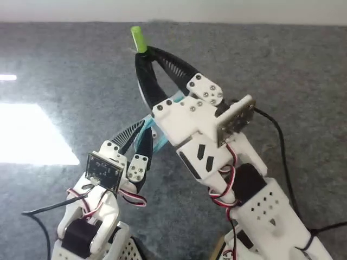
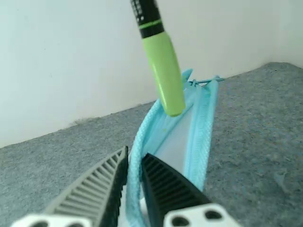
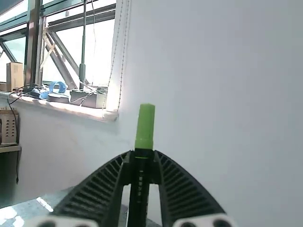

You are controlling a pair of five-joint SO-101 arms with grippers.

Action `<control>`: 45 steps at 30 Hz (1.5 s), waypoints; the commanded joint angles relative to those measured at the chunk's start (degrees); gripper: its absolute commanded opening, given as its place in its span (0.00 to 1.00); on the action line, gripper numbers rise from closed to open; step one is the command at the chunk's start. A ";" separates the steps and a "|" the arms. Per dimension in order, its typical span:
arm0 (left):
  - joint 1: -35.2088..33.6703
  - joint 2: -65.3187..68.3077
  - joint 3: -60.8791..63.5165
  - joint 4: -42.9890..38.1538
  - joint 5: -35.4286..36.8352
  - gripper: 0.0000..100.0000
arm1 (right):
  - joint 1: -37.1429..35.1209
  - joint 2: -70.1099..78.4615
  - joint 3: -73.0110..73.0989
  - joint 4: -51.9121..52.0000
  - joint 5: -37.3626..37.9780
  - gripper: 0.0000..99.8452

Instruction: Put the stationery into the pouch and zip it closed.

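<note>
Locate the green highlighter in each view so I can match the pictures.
High view: highlighter at top centre, sticking out past the tips of the right hand.
Left wrist view: highlighter, green end down, at the mouth of the open blue pouch.
Right wrist view: highlighter at centre, clamped in the right hand.
Shared landmark: the white wall beyond it.

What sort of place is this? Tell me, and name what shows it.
Probably a lab or workshop: a grey felt-covered table, a plain white wall, and a window sill cluttered with cables and gear.
</note>
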 commanded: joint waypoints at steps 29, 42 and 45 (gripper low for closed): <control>-3.87 -1.05 -3.03 -1.05 0.88 0.01 | 2.86 -20.88 18.02 14.55 23.56 0.01; -4.04 -1.05 -3.03 -0.70 0.88 0.01 | 3.12 -21.93 17.85 39.69 24.88 0.27; -4.04 -1.05 -2.95 -0.70 0.88 0.01 | 3.12 -22.02 17.49 41.54 22.42 0.38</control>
